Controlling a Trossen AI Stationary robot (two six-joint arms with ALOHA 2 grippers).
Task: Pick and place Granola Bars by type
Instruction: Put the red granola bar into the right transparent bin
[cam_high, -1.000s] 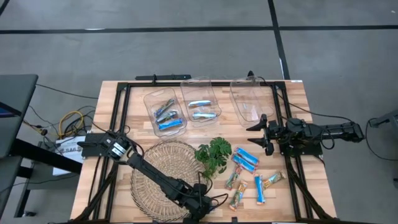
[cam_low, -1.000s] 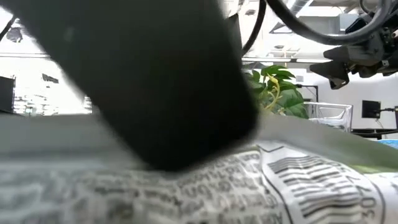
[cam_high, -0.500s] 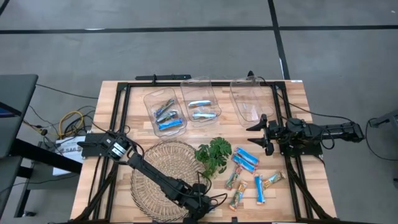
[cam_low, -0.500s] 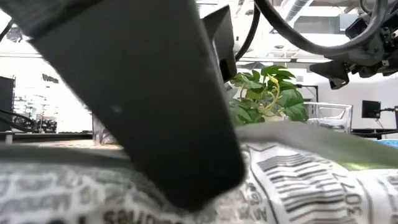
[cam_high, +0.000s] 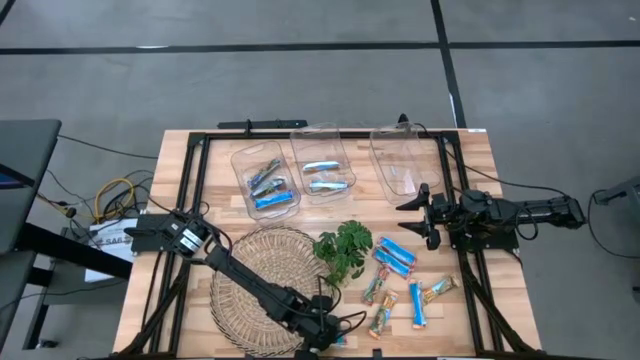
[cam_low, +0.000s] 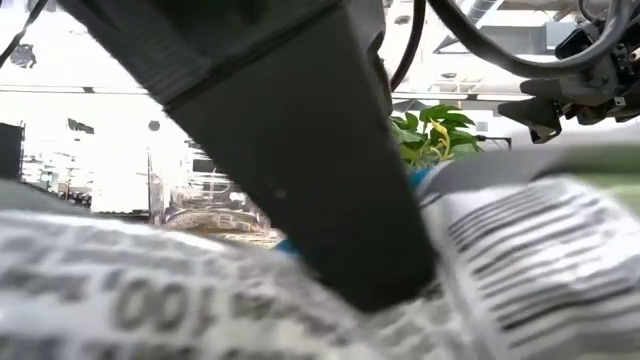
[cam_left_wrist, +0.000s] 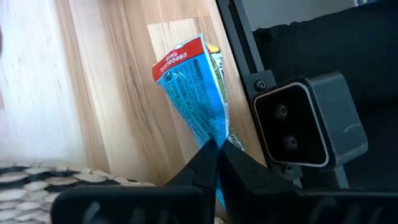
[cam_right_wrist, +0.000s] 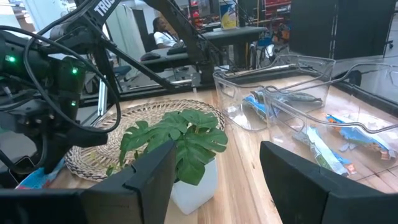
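Observation:
My left gripper (cam_high: 327, 337) is at the table's near edge, in front of the wicker mat, shut on a blue granola bar (cam_left_wrist: 193, 87) with a red end. In the low view one of its dark fingers (cam_low: 300, 150) and the bar's printed wrapper (cam_low: 520, 260) fill the picture. Several loose blue and tan bars (cam_high: 400, 280) lie flat on the wood right of the plant. Other bars lie in two clear bins (cam_high: 265, 178) (cam_high: 322, 170) at the back. My right gripper (cam_high: 424, 214) stands open over the table's right side, with nothing between its fingers. My left gripper pinches the blue bar's near end (cam_left_wrist: 217, 138) between its two fingertips (cam_left_wrist: 205, 158). The fingers lie along the bar, and the bar reaches away from them toward its red end (cam_left_wrist: 180, 57). Whether the bar is clear of the wood I cannot tell.
A round wicker mat (cam_high: 262, 290) lies at the front left, a small potted plant (cam_high: 343, 250) right of it. A third clear bin (cam_high: 400, 165) stands at the back right. The low camera's dark housing (cam_left_wrist: 305, 124) sits right beside the held bar.
My left gripper has shut on the blue bar at the near edge, staying nearly in place. In the low view its finger has swung across and the wrapper has been pushed up and tilted.

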